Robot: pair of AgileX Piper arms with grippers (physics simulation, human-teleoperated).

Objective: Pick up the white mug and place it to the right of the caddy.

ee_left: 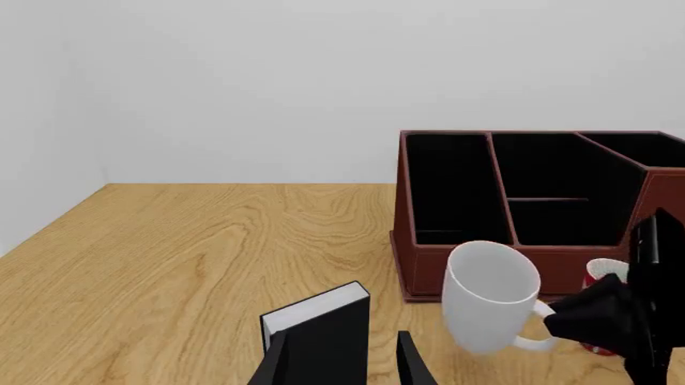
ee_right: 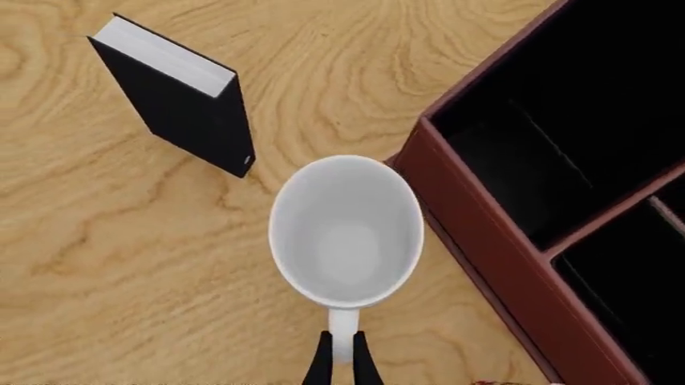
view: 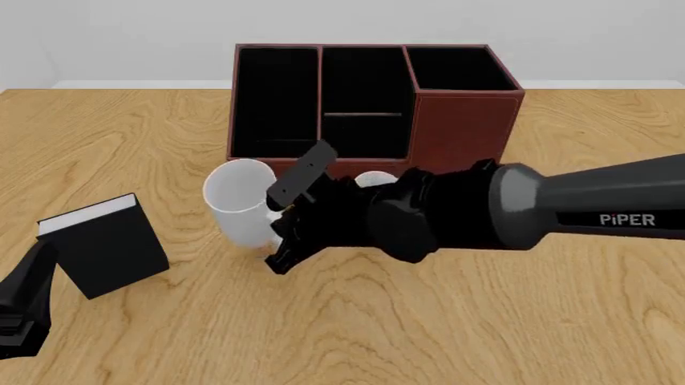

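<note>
White mug (view: 244,200) is in front of the caddy (view: 370,104), near its left end, and it looks lifted and a bit tilted. Your right hand (ee_right: 342,362) has its two thin fingers (ee_right: 362,365) pinched on the loop handle, one on each side. Your left hand (ee_left: 345,361) waits low by the black book (view: 104,245), with its fingers apart and nothing between them.

The mug is shiny and smooth, so it may slip. It looks hard and could chip if it bumps the box. The handle is a thin place to hold, so the mug may swing or turn. Keep your pinch tight and move slowly.

The caddy is a big red-brown box with straight walls and black insides. A small red mug (ee_left: 605,277) sits close behind your right hand, so watch out for it. The tabletop (view: 428,321) is smooth light wood with wavy lines. You need to carry the mug to the caddy's right side.
</note>
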